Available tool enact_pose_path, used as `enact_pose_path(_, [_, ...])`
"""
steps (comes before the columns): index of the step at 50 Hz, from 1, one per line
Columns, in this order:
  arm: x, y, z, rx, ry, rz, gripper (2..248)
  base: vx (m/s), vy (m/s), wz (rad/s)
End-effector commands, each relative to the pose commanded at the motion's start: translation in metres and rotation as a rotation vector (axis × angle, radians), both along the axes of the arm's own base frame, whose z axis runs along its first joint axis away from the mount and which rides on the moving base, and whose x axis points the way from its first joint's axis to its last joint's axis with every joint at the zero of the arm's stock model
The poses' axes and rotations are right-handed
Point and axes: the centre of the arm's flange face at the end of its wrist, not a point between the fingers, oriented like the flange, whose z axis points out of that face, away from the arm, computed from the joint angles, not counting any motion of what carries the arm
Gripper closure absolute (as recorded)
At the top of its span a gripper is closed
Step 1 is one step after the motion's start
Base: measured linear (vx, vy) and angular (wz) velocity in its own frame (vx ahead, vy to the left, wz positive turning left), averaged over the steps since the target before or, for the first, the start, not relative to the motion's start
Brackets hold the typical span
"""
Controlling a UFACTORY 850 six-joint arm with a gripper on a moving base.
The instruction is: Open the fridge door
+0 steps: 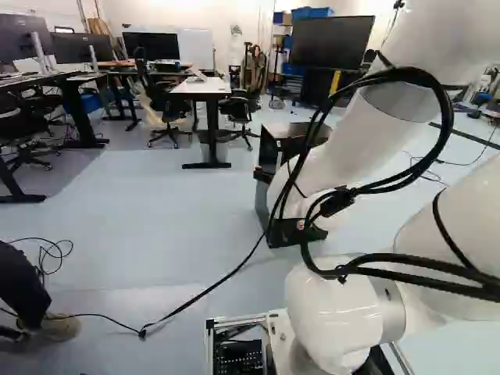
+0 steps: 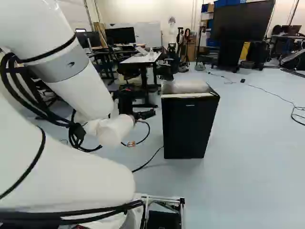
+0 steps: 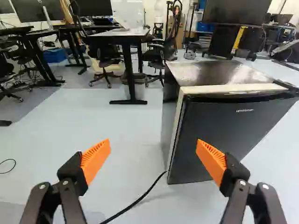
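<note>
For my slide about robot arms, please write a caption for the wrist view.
Open gripper short of a black fridge, its door shut, with a table standing farther back.

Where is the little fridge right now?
The fridge stands on the floor ahead of the tool; in the right base view it is just right of the white arm, with a white-topped table farther back.

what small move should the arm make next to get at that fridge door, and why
Probably shift the open gripper sideways toward the fridge door, to bring its nearest upright edge between the orange pads. In the wrist view, the gap between them faces the floor beside the fridge; only one finger overlaps the door, which looks shut.
</note>
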Motion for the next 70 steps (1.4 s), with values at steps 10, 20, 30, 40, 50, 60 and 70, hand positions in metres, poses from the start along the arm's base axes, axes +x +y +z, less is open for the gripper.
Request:
enact_pose_path(10, [0.000, 0.000, 0.000, 0.000, 0.000, 0.000, 3, 0.000, 0.000, 0.000])
enact_pose_path(20, [0.003, 0.000, 0.000, 0.000, 0.001, 0.000, 3, 0.000, 0.000, 0.000])
enact_pose_path(30, [0.009, 0.000, 0.001, 0.000, 0.004, 0.000, 3, 0.000, 0.000, 0.000])
enact_pose_path(40, [0.018, 0.000, 0.002, 0.000, 0.008, 0.000, 3, 0.000, 0.000, 0.000])
enact_pose_path(50, [0.030, 0.000, 0.004, 0.000, 0.012, 0.000, 3, 0.000, 0.000, 0.000])
enact_pose_path(60, [0.042, 0.000, 0.005, 0.001, 0.015, -0.002, 3, 0.000, 0.000, 0.000])
enact_pose_path(70, [0.055, 0.000, 0.006, 0.006, 0.018, -0.012, 3, 0.000, 0.000, 0.000])
